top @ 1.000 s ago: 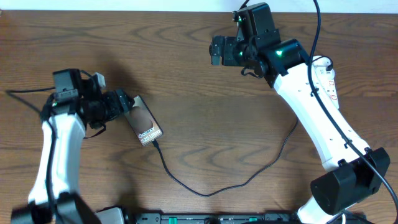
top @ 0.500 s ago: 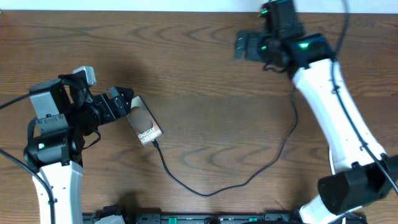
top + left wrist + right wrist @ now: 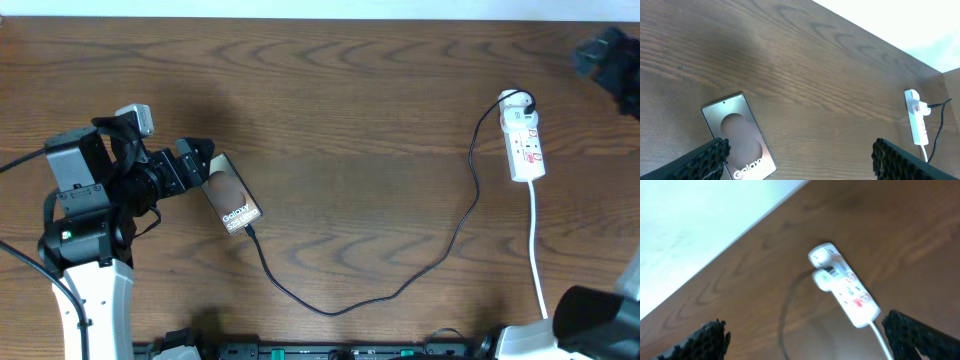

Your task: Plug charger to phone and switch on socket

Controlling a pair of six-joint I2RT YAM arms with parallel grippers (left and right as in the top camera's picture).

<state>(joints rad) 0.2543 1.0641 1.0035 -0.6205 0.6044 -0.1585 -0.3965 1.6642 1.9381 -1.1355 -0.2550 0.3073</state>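
We hold our left gripper (image 3: 802, 160) wide open and empty beside the flat dark smartphone (image 3: 232, 200), and the long thin black cable (image 3: 332, 312) meets its lower edge. Our right gripper (image 3: 810, 337), spread and empty, hangs near the narrow white power strip (image 3: 524, 150).

The phone (image 3: 737, 137) lies face up at the lower left on the brown wooden table (image 3: 815, 70). The white socket (image 3: 916, 120) sits at the far right, with the charger (image 3: 940, 103) cable leaving it. The left gripper (image 3: 800, 160) fingers (image 3: 710, 157) stand wide apart at the bottom corners.
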